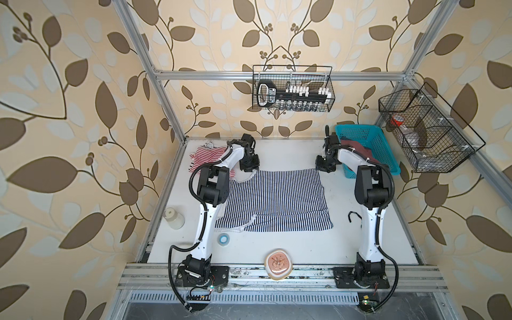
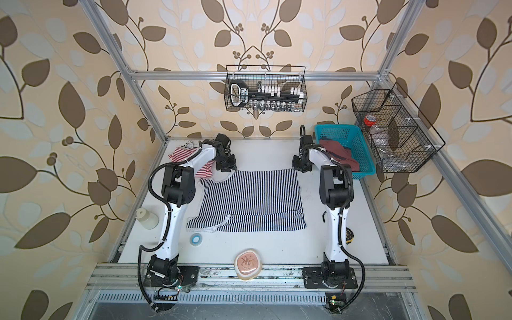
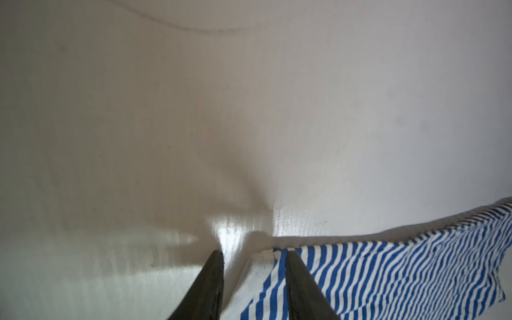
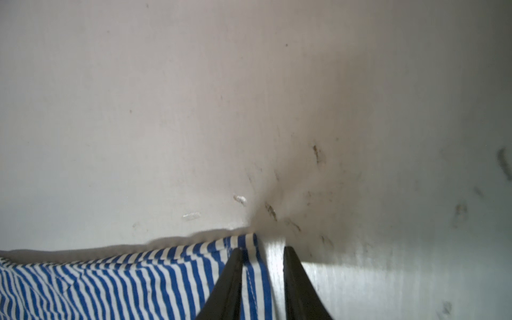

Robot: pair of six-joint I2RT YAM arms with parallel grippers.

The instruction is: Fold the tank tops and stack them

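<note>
Two striped tops are on the table [image 1: 291,243]. Take the table as a clock with twelve at the far wall. The red-and-white tank top [image 1: 205,156] lies bunched at about ten o'clock, probably set aside out of the folding area. The left arm [image 1: 213,188] covers much of it, so I cannot tell whether it is folded.

The left gripper [image 3: 253,255] is down at the eleven o'clock corner of the navy-and-white tank top [image 1: 277,199]. Its jaws are parted, and the white-trimmed corner lies in the gap, not pinched. That top is spread flat at the table's centre, its nine o'clock side with the straps partly hidden under the left arm.

At the top's one o'clock corner the right gripper [image 4: 261,250] straddles the cloth edge, jaws likewise apart with bare table showing between them. Matched corner holds would, I judge, let both arms carry the far edge toward six o'clock in one fold. From above, neither gripper's fingertips can be seen.

A teal basket [image 1: 371,146] at two o'clock holds dark red cloth [image 1: 354,146] that I cannot identify.
</note>
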